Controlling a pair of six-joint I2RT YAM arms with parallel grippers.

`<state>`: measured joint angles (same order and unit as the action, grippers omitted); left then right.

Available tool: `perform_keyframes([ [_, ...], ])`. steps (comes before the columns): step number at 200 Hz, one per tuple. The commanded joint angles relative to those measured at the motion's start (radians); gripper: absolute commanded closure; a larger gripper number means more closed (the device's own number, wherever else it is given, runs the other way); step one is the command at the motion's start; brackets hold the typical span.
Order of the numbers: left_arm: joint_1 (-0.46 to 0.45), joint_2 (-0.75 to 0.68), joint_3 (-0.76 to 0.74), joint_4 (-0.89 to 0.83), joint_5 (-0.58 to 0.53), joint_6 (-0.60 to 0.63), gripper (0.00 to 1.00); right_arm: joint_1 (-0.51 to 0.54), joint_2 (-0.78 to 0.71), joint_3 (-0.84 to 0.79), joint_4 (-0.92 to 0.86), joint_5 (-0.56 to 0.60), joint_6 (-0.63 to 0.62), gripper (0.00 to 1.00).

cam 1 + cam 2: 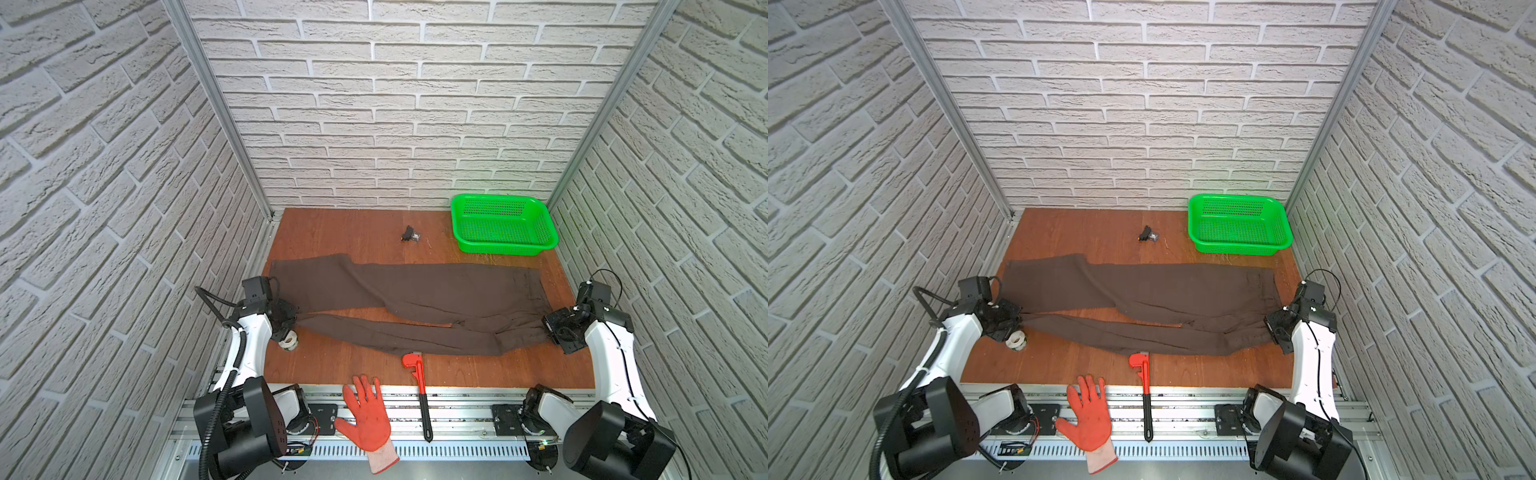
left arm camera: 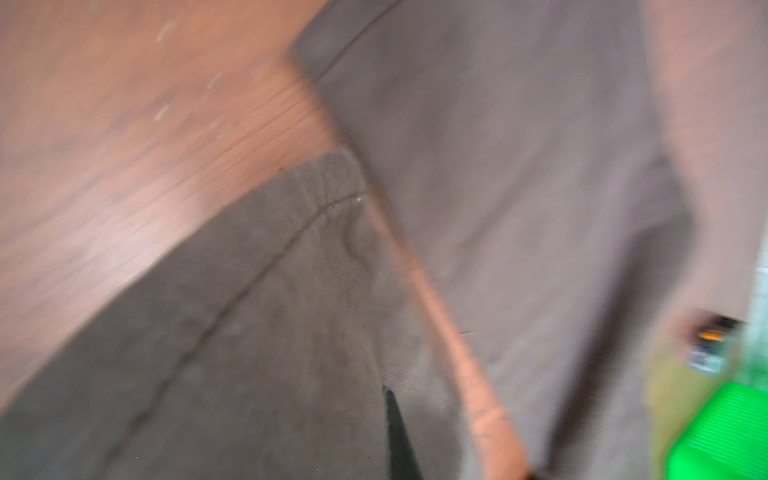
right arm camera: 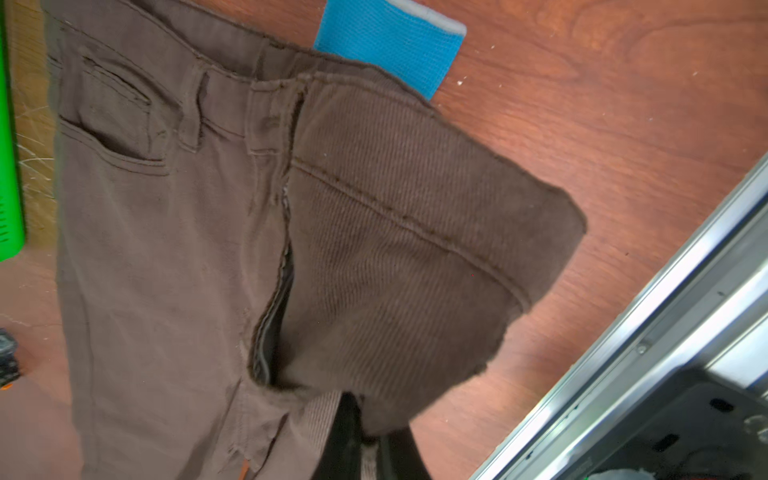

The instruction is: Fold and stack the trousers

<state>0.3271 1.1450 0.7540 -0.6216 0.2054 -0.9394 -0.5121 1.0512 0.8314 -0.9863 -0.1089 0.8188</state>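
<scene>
- What could go wrong: the left gripper (image 1: 293, 318), at the left of a top view, has its jaws closed on the near leg's inner edge, a little in from the hem. With so little cloth pinched, I judge a firm pull could slip it free.
- The right gripper (image 1: 547, 324), at the right of the frame, is clamped on a corner of the waistband. In the right wrist view that corner is raised off the table (image 1: 332, 232) and the fly gapes open, so I think the folded layers may end up uneven.
- A small glove with a blue cuff (image 3: 390, 45) pokes out from under the waistband and could be carried into the fold.
- The head of a red pipe wrench (image 1: 412, 358) sits just beside the near leg's edge, low in the frame's centre. A tape roll (image 1: 289, 340) sits just beside the left gripper. Either could snag dragged cloth.
- The trousers (image 1: 415, 299) are dark brown, soft, matte, finely ribbed cloth. They lie stretched across the middle of the frame, waistband to the right and hems to the left.
- The far leg lies flat and broad. The near leg is drawn narrow and creased, with a wedge of bare wood between them.
- The left wrist view is too blurred to add detail.
</scene>
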Motion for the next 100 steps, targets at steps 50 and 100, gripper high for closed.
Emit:
perform_keyframes([
  [50,0.065,0.036,0.423,0.017,0.058,0.029,1.0,0.011,0.029,0.413,-0.063,-0.032,0.098,0.95],
  [100,0.221,-0.087,-0.036,0.124,0.027,-0.034,1.0,0.008,-0.002,0.136,0.001,0.102,0.058,0.95],
])
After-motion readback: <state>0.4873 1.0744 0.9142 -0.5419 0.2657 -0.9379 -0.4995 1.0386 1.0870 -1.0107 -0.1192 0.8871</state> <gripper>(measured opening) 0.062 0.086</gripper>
